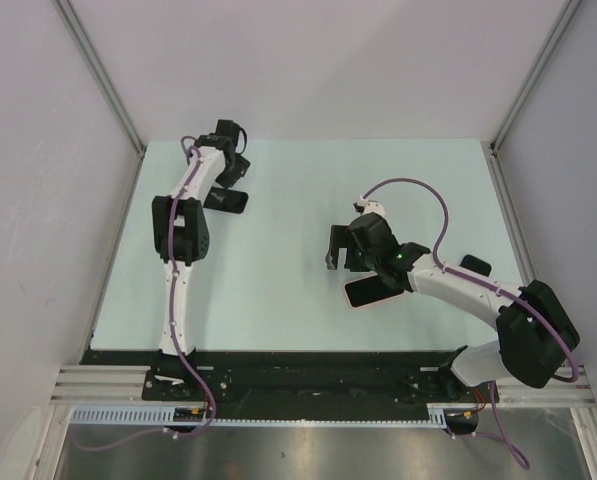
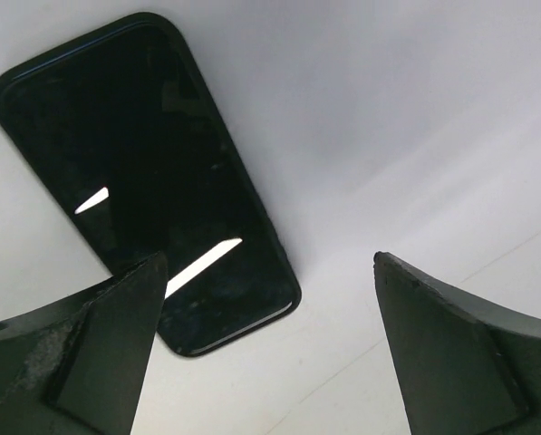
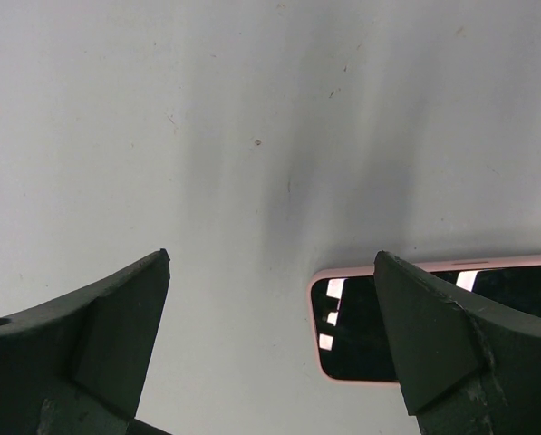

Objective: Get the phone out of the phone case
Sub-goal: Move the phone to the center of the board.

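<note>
Right wrist: the right hand (image 3: 270,256) is spread wide, nothing held — the cased phone (image 3: 356,328) lies flat on the bench (image 3: 252,109), off-centre (right of the gap), and could be shoved rather than gripped.

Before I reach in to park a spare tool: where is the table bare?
The pale green table is bare across the middle, between the left arm and the right end effector, and along the far edge right of centre. Crowded: the glossy black phone-shaped slab beside the open left end effector, and the pink-rimmed phone under the right arm.
</note>
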Controlling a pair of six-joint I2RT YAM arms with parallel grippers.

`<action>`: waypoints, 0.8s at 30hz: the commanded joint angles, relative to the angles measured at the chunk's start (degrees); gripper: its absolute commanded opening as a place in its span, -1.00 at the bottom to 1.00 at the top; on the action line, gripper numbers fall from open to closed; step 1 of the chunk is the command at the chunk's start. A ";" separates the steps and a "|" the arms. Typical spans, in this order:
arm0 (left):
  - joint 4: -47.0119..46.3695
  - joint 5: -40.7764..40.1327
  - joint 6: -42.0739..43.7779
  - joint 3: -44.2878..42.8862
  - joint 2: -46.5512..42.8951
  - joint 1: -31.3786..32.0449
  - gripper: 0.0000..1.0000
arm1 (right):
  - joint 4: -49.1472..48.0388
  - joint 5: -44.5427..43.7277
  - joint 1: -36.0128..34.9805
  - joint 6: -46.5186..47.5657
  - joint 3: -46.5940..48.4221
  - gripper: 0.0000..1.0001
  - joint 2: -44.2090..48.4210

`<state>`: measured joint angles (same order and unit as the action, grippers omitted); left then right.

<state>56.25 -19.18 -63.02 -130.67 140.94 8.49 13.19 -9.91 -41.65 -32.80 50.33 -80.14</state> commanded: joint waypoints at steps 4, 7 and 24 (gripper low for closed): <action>0.97 -1.12 0.34 -5.56 4.16 -0.14 1.00 | 1.13 -2.30 -0.10 -0.08 0.65 0.99 2.71; 0.80 -2.35 1.84 -1.97 2.24 -0.23 0.99 | 1.05 -1.34 -0.10 0.54 0.74 0.99 2.62; 8.79 -0.07 1.94 0.42 1.17 -1.20 1.00 | -0.62 1.65 -1.15 0.89 -0.93 0.99 2.79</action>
<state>59.72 -20.75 -59.51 -131.68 143.44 7.84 13.82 -8.43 -42.44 -32.53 49.76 -79.18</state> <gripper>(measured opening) 0.996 0.994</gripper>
